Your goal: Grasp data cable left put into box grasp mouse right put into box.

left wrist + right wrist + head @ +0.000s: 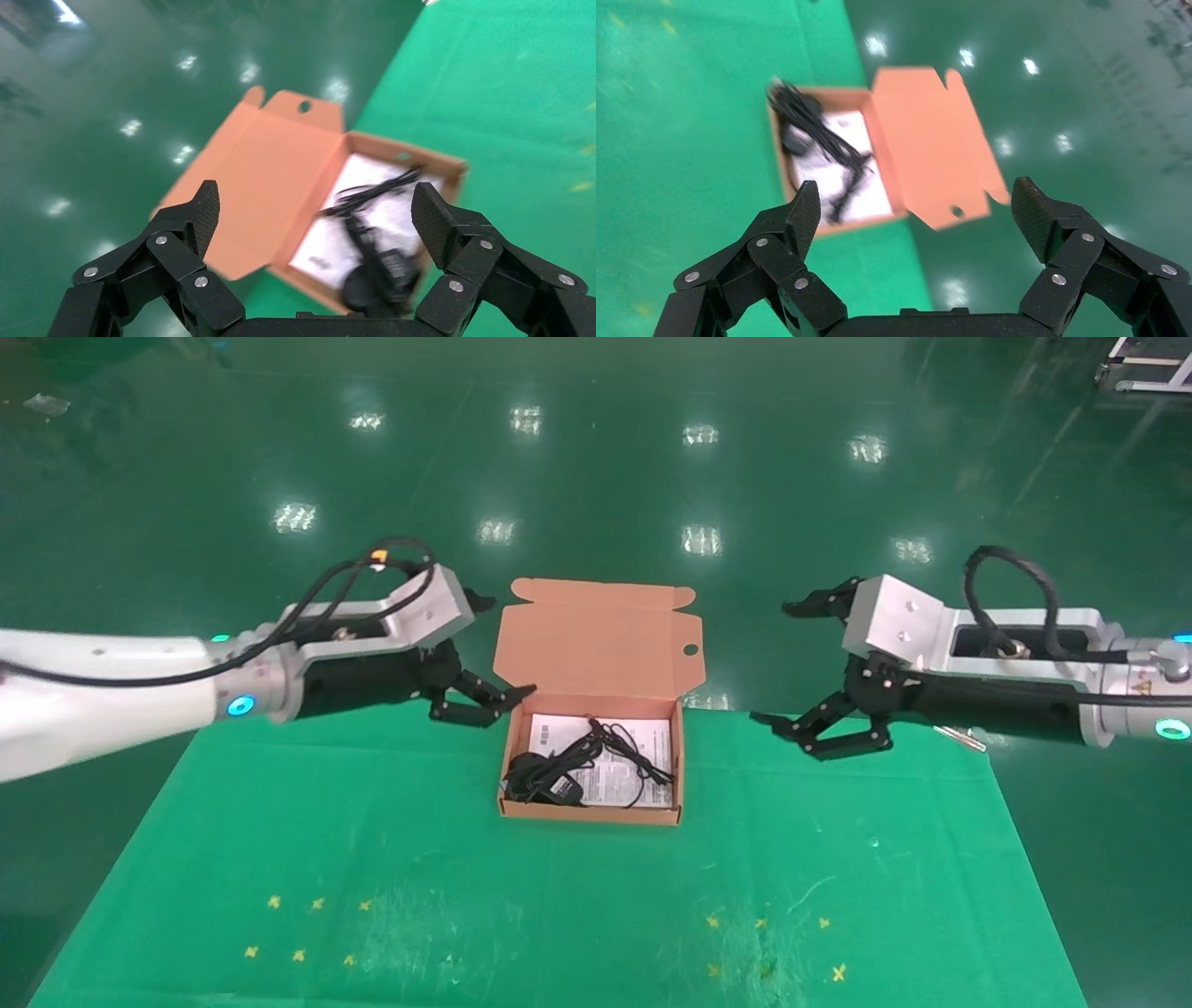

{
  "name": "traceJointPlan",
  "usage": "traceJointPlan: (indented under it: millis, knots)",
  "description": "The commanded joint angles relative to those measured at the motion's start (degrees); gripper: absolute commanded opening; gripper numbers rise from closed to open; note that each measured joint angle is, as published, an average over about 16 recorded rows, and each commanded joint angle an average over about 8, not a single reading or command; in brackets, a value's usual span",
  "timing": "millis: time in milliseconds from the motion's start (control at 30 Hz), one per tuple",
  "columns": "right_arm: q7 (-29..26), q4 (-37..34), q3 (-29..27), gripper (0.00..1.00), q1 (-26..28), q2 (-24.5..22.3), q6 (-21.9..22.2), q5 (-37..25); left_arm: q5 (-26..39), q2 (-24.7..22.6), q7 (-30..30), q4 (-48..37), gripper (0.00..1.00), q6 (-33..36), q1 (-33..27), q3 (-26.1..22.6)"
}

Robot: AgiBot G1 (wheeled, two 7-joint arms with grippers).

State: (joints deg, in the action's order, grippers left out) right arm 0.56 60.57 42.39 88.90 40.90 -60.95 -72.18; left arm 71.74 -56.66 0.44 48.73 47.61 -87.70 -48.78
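The orange-brown box [587,814] stands open at the middle of the green cloth's back edge, its flap lid [596,640] folded back behind it. Inside, on a white printed sheet, the black mouse [533,781] lies at the front left and the data cable [622,751] runs as a black bundle across the middle. My left gripper [501,649] hovers open and empty just left of the box. My right gripper [787,663] hovers open and empty to its right. The left wrist view shows the box lid [260,182], the mouse [369,284] and the cable [372,188]. The right wrist view shows the lid [926,140] and the cable [831,144].
The green cloth [559,896] covers the table, with small yellow cross marks near the front left [298,929] and front right [773,947]. A small silver object [961,737] lies under the right arm. Shiny green floor surrounds the table.
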Motion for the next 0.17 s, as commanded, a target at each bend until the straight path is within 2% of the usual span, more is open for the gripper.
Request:
traceJointPlan:
  millis: [33,167]
  knots:
    - [-1.0,1.1,-2.3,1.0,-2.4,-0.5,-2.1,2.6,-2.7,2.0,-1.0,2.2,1.0,3.4,2.4,3.0]
    - [-1.8,2.1,-4.2,1.0,-4.3,-0.9,-3.9,4.8,-4.9,3.6,-1.8,4.1,1.0,6.3,4.3,5.4]
